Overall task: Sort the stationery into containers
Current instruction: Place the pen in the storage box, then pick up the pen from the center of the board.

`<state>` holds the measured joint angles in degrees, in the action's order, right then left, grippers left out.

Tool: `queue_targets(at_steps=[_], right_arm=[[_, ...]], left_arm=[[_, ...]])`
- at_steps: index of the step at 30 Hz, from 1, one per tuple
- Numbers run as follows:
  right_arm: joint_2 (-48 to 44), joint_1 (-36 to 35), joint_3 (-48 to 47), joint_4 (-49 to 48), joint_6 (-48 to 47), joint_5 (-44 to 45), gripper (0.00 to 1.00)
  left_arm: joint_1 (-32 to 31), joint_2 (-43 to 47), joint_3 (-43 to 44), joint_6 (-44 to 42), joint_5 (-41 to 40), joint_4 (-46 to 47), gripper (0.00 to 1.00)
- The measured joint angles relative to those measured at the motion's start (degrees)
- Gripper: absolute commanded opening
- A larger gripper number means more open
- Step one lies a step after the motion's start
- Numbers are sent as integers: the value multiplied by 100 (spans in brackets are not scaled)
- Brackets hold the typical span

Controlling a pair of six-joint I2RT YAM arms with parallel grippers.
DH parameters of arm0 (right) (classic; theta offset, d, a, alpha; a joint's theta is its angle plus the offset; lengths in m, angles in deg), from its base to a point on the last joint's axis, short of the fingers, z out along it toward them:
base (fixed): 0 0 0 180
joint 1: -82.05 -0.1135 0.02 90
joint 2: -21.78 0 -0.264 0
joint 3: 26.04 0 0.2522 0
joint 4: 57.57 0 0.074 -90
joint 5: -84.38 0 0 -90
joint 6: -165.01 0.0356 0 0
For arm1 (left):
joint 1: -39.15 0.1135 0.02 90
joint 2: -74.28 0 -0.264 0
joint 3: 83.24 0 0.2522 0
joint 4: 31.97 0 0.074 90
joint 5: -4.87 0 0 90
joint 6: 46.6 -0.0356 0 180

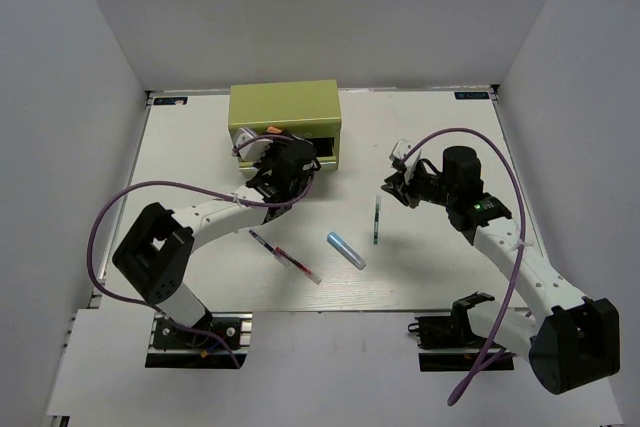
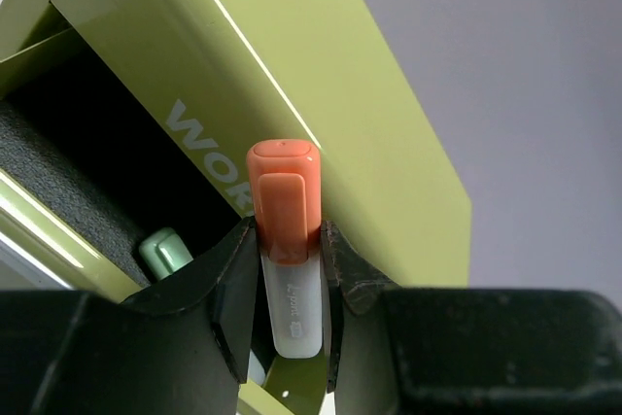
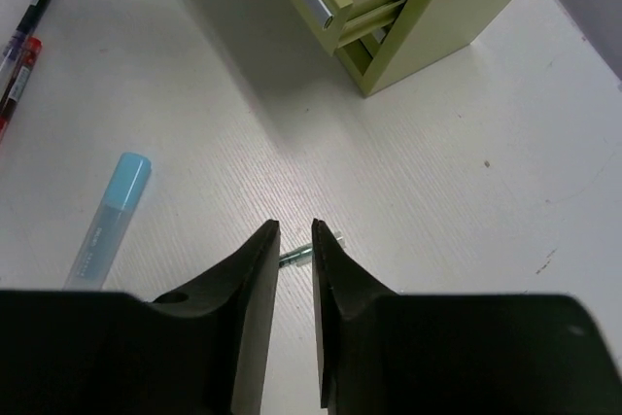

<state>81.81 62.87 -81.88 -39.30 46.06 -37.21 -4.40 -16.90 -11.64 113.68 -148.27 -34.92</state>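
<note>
**Orange highlighter (image 2: 283, 191) is at the drawer (image 2: 58, 157), notes for the drop**

Your left fingers (image 2: 225, 289) are clamped on the orange highlighter's pale barrel just under the cap, and it's sitting right up against the front of the olive tool chest (image 2: 340, 94). The cap looks like it's over the chest's face rather than over the black drawer opening, so I'd shift it toward the opening before letting go. There's a green-capped highlighter (image 2: 163, 252) already lying in there, so aim beside it, not on top. Get low and tilt the barrel flatter so it doesn't bounce off the drawer lip.

Your right fingers (image 3: 255, 279) are only slightly apart with nothing between them, hovering over the dark green pen (image 1: 376, 221) on the surface (image 1: 190, 157). The blue highlighter (image 1: 346, 250), the dark/red pen (image 1: 262, 238) and the red-white pen (image 1: 300, 265) are lying out there too.

Stuff you can't really see:
- The overhead view has the left arm covering most of the open drawer.
- I can't tell how much room is left inside.
- Only a sliver of the green pen shows between the right fingers.
</note>
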Motion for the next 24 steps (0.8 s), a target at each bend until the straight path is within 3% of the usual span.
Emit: queue_targets(at_steps=[1, 2, 6, 8, 12, 21, 24], right_arm=[[0, 2, 0, 2, 0, -2, 35], [2, 4, 0, 2, -7, -9, 37], [63, 4, 0, 48, -72, -116, 50], [153, 2, -2, 131, -129, -210, 59], [372, 4, -55, 479, -286, -428, 64], [796, -37, -304, 1080, -461, -1008, 60], [1023, -201, -385, 1191, -393, -1132, 58]], left_arm=[[17, -20, 0, -13, 26, 0, 7], [28, -24, 0, -24, 48, -4, 23], [33, -24, 0, -66, 144, -2, 54], [33, -22, -2, -105, 216, 13, 57], [33, -20, -4, -214, 391, 103, 70], [31, 361, -37, -601, 905, 68, 74], [24, 837, -37, -949, 1316, -243, 82]])
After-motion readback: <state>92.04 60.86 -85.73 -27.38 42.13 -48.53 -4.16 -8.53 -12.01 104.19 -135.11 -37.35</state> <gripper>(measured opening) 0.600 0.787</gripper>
